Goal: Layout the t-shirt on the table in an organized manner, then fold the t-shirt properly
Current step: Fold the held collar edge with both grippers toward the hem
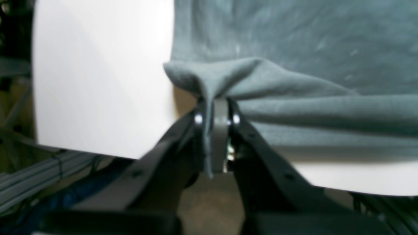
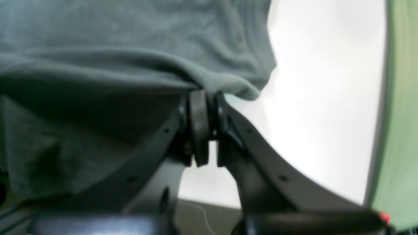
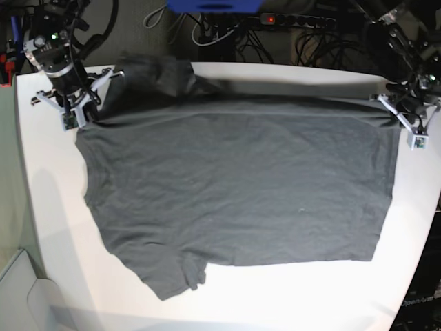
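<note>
The dark grey t-shirt (image 3: 241,186) lies spread over the white table (image 3: 310,296), one sleeve (image 3: 176,276) pointing at the front left and another part bunched at the back left (image 3: 158,72). My left gripper (image 3: 403,118) is at the shirt's back right corner; the left wrist view shows this gripper (image 1: 217,104) shut on a pinched fold of the t-shirt (image 1: 294,39). My right gripper (image 3: 84,114) sits at the back left corner. In the right wrist view it (image 2: 204,98) is shut on the edge of the t-shirt (image 2: 98,32), which is raised into a ridge.
Behind the table run cables and a power strip (image 3: 296,21), beside a blue object (image 3: 213,5). Both grippers work close to the table's back edge (image 1: 98,153). A pale green surface (image 2: 401,98) borders the table in the right wrist view. A white box (image 3: 21,296) sits front left.
</note>
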